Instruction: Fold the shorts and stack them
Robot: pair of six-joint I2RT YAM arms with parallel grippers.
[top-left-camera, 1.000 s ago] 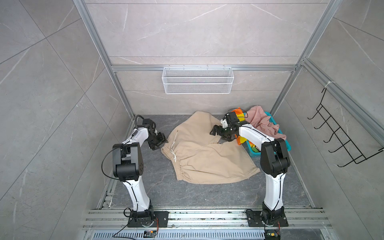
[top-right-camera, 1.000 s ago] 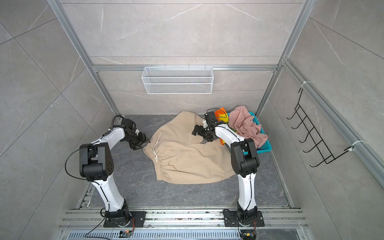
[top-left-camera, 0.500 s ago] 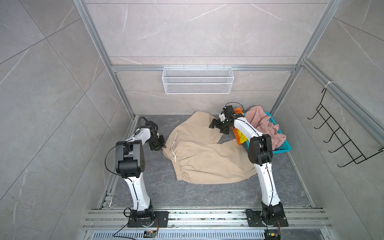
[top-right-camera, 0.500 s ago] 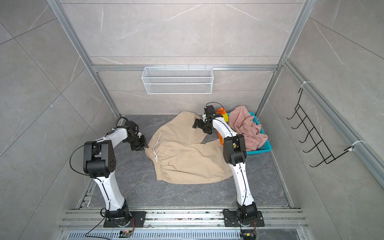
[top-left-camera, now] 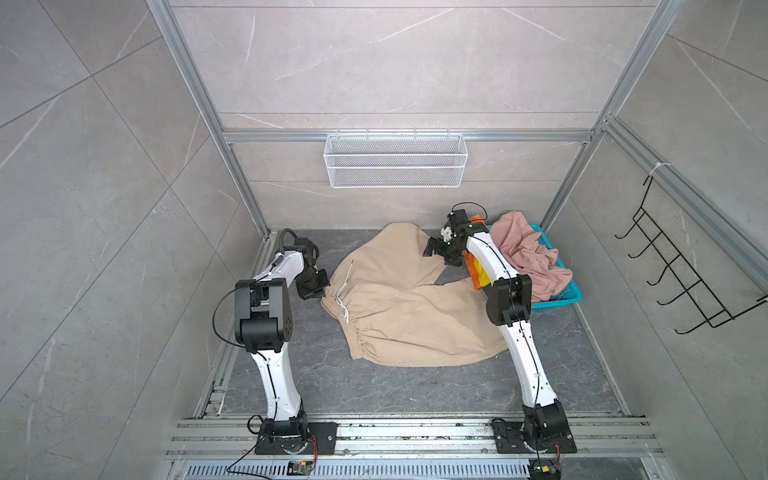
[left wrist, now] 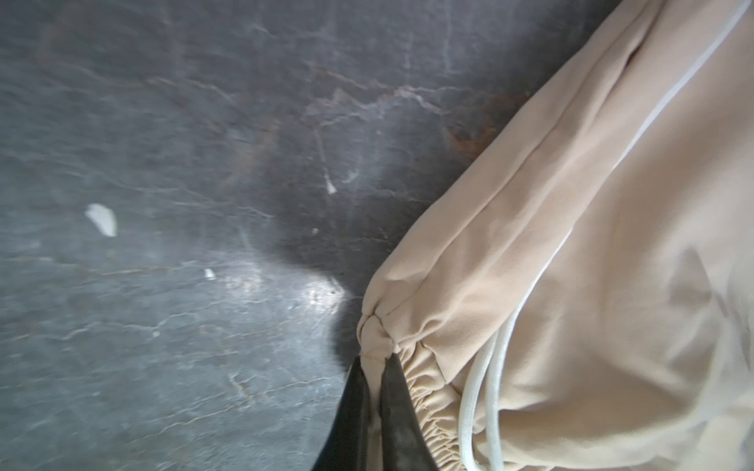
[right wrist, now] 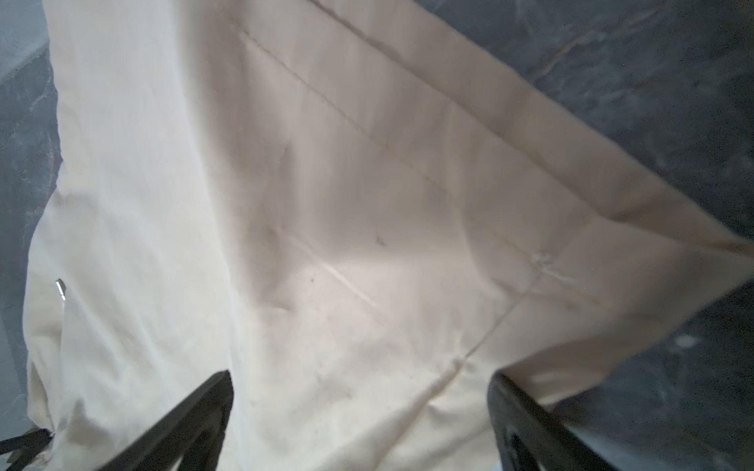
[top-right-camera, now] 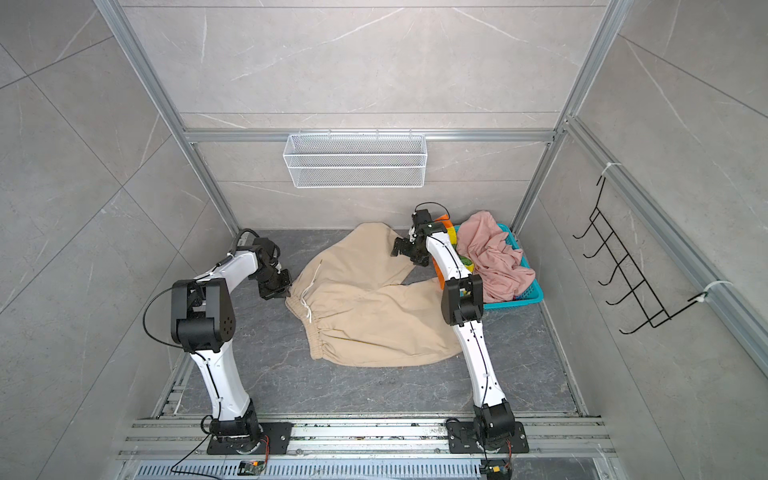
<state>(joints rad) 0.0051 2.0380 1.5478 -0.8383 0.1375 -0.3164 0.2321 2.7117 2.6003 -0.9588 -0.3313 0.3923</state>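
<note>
The left pincer [left wrist: 372, 367] was spread a moment ago. Now it is pressed together, pinching the bunched waist corner of the beige shorts [top-left-camera: 399, 307], which lie spread on the bench [top-left-camera: 374, 386]. The right pincer [top-left-camera: 441, 255] has moved to the far leg and hangs over it, spread wide, holding nothing. So folding can likely start soon. The striped shorts [top-left-camera: 478, 276] and pink shorts [top-left-camera: 528, 253] wait at the teal basket [top-left-camera: 557, 301].

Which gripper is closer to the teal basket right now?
Right. The right gripper is open over the beige shorts, at the leg near the teal basket; the left gripper pinches their waistband corner, across the garment.
</note>
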